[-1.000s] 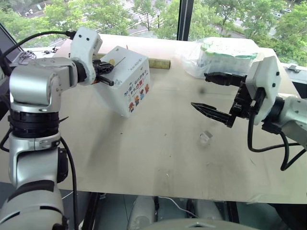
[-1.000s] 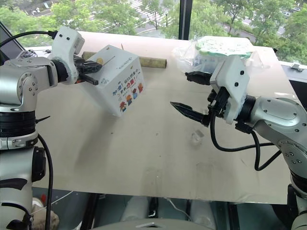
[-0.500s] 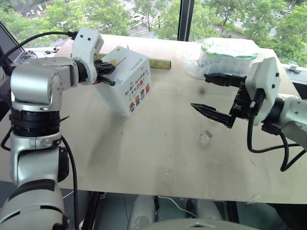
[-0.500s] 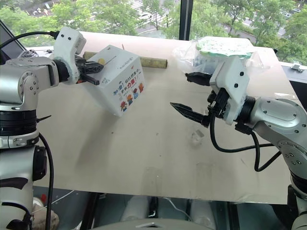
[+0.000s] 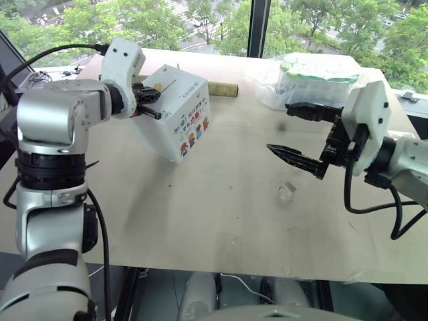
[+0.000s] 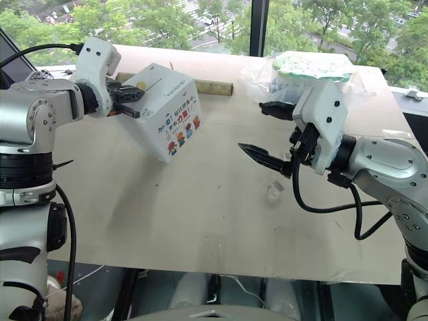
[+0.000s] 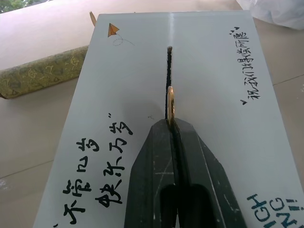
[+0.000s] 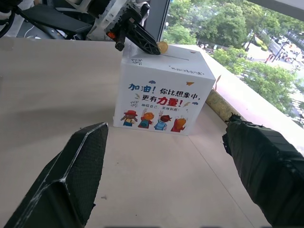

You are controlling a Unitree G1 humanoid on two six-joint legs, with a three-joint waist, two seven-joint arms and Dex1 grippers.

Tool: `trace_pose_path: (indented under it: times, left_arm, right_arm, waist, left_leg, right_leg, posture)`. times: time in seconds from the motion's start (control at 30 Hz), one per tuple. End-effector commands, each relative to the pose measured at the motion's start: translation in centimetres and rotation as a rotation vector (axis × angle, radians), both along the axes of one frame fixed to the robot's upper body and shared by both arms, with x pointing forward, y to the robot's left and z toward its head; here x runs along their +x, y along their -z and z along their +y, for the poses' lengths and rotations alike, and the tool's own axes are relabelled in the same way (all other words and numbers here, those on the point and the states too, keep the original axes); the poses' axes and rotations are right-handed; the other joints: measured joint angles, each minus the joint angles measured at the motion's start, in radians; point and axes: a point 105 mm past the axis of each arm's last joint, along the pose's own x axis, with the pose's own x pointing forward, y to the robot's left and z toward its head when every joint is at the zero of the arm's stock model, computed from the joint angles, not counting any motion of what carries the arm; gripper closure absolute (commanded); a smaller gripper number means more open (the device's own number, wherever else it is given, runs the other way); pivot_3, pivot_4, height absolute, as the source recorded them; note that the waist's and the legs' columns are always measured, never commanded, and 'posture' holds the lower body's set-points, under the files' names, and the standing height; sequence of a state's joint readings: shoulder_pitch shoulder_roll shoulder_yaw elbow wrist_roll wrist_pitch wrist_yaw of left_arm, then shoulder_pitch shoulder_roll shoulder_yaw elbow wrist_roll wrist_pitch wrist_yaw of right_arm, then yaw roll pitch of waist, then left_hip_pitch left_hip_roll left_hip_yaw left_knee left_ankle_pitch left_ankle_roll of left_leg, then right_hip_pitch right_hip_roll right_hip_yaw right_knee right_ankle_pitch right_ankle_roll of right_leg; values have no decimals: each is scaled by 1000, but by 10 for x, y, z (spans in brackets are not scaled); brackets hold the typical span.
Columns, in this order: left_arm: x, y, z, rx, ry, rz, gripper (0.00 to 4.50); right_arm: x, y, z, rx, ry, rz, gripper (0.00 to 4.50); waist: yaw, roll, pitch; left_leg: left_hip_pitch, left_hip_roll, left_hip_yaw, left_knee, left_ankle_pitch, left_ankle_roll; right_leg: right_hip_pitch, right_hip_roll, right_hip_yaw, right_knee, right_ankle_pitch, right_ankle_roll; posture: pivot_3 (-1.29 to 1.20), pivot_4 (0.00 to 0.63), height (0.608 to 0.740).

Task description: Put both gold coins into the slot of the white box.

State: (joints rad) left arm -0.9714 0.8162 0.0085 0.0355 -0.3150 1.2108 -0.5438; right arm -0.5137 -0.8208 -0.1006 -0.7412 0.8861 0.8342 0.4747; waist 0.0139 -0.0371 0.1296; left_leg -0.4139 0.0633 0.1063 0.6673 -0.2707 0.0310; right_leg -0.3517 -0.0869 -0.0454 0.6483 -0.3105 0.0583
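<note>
Coin-to-slot contact is recorded at the left claw [image 7: 172, 124], whose fingers are pressed together on a gold coin [image 7: 170, 105] held edge-on. The coin is seen standing in line with the slot [image 7: 168, 76], a dark slit on the top face of the white box [image 5: 175, 120]; its lower edge is at the slit, though how deep it sits cannot be told. The box is placed on the worktop [image 5: 221, 221], towards the far left, with its cartoon figures facing the robot. The right claw [image 5: 291, 132] is held above the worktop with its fingers spread wide apart and nothing between them. A small clear casing [image 5: 287, 192] is noted on the worktop just below that claw. A clear bag of packs [image 5: 314, 77] and a green-gold roll [image 5: 223, 87] are lying beyond.
</note>
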Motion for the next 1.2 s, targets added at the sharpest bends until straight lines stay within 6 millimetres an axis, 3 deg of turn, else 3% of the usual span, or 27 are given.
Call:
trace_pose_path:
  times: [0.03,1.2]
  left_arm:
    - [2,18,8,10,-54,71,4500]
    - [1,27,0,0,9,118,4500]
  right_arm:
    - [-4,-11,-5,-1,13,-64,257]
    - [-5,-9,-7,-25,24,-65,257]
  waist:
    - [0,0,0]
    - [1,0,0]
  left_leg:
    - [0,0,0,0,0,0]
    - [0,0,0,0,0,0]
  right_leg:
    - [0,0,0,0,0,0]
    - [0,0,0,0,0,0]
  posture:
    - [0,150,740]
    - [0,150,740]
